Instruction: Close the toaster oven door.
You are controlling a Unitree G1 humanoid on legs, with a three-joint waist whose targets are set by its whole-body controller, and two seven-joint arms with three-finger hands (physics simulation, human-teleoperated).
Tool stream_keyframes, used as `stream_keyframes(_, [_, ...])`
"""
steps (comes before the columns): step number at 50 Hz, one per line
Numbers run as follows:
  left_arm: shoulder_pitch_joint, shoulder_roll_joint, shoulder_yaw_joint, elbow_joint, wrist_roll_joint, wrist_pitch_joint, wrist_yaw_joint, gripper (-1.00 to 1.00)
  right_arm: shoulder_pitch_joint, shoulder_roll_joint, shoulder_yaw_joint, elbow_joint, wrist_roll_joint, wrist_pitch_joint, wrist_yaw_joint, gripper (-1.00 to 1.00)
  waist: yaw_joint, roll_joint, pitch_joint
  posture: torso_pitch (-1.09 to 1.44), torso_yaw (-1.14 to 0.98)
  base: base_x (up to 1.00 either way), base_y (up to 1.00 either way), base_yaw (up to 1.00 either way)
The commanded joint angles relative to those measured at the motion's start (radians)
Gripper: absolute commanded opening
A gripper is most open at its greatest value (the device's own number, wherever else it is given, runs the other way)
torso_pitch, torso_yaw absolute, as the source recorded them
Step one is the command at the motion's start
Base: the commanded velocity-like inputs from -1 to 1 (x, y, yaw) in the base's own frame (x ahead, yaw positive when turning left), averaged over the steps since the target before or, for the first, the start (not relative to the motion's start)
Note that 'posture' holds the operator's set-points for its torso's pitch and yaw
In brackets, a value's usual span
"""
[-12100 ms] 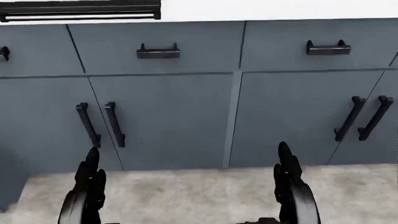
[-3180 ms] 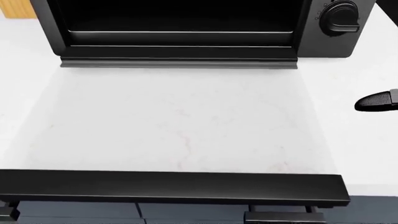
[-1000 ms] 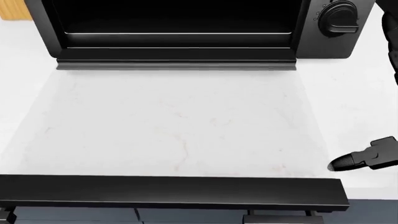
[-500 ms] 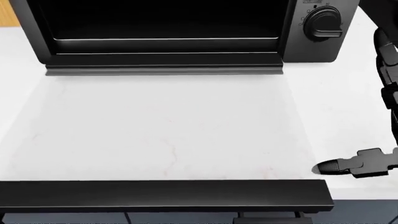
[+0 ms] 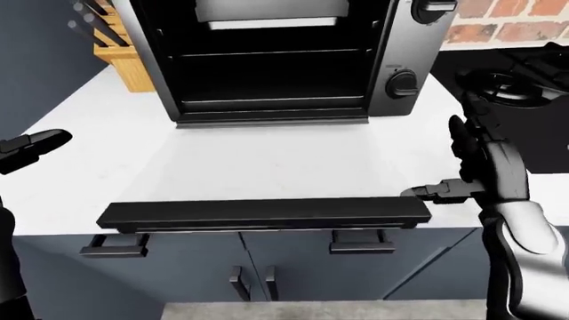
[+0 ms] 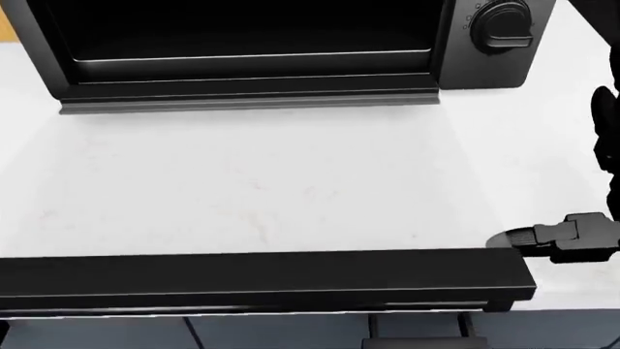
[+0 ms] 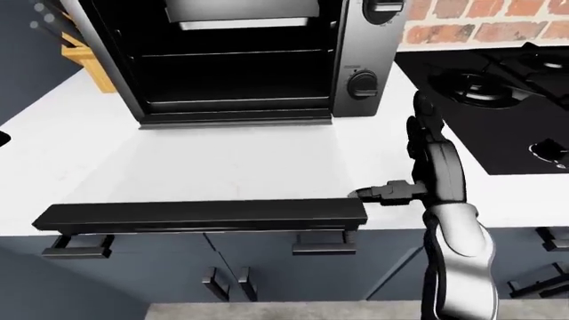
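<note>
meanwhile the toaster oven [image 5: 275, 60] stands on the white counter [image 5: 267, 163], its door [image 5: 264, 213] folded flat toward the counter's near edge. the right hand [image 7: 431, 167] spreads its fingers beside the door's right end; the left hand [image 5: 27, 150] hovers well apart, fingers loose.

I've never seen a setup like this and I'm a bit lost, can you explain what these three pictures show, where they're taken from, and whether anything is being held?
These are simulator renders from cameras on a humanoid robot's head, looking down over its arms: two eye views and a steeper head view. On the white stone counter stands a black toaster oven with its glass door dropped flat open. The right robot hand, black with three fingers, has one fingertip beside the door's right end. The left robot hand hovers open at the left edge. Nothing is held. A black gas hob sits to the right.
</note>
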Motion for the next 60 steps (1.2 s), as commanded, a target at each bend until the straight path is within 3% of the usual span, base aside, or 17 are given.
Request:
stream_keyframes(1, [-0.021,0.026,0.015,-0.033,0.001,-0.028,-0.001,1.0,-0.042,-0.009,0.012,-0.083,0.05,-0.025,-0.014,1.0,0.005,-0.002,-0.025,0.0,0.0,0.0,0.0,0.0])
stream_keyframes(17, [-0.018,0.026,0.018,-0.032,-0.001,-0.03,-0.001,1.0,-0.065,0.05,0.081,-0.199,0.079,0.071,-0.117,1.0,0.001,0.003,-0.023,0.0,0.0,0.0,0.0,0.0])
stream_keyframes(29, [-0.015,0.026,0.021,-0.028,-0.003,-0.034,-0.001,1.0,-0.191,0.047,0.155,-0.187,0.063,0.133,-0.184,1.0,-0.002,0.009,-0.021,0.0,0.0,0.0,0.0,0.0])
stream_keyframes(42, [-0.016,0.03,0.024,-0.017,-0.004,-0.038,0.003,1.0,-0.347,0.005,0.16,-0.053,0.076,0.116,-0.258,1.0,-0.004,0.014,-0.018,0.0,0.0,0.0,0.0,0.0])
stream_keyframes(60, [-0.023,0.048,0.017,0.069,0.035,-0.088,0.036,1.0,-0.487,-0.039,0.178,0.017,0.093,0.141,-0.288,1.0,-0.001,0.016,-0.019,0.0,0.0,0.0,0.0,0.0])
